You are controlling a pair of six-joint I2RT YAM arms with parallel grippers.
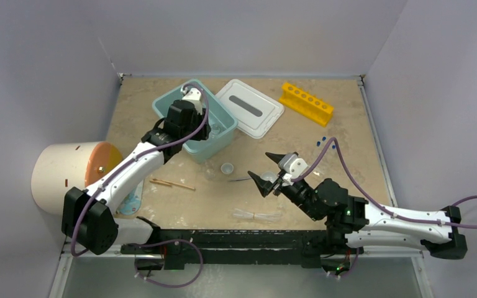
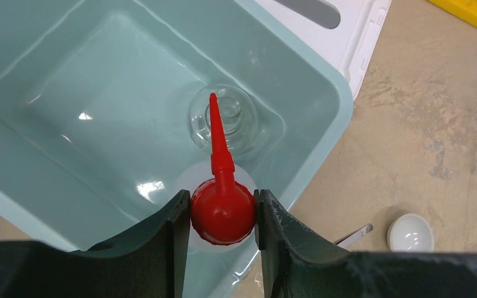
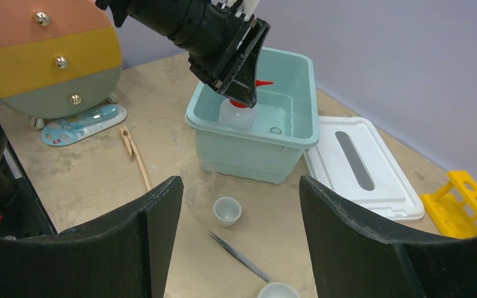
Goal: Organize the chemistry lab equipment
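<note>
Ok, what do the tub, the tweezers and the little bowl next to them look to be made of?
Teal tub: looks like moulded plastic, glossy, with soft highlights on its floor.
Tweezers: likely metal, thin and grey with a dull sheen.
Small white bowl: smooth, opaque white, so either glazed ceramic or plastic; the look leaves it open.
</note>
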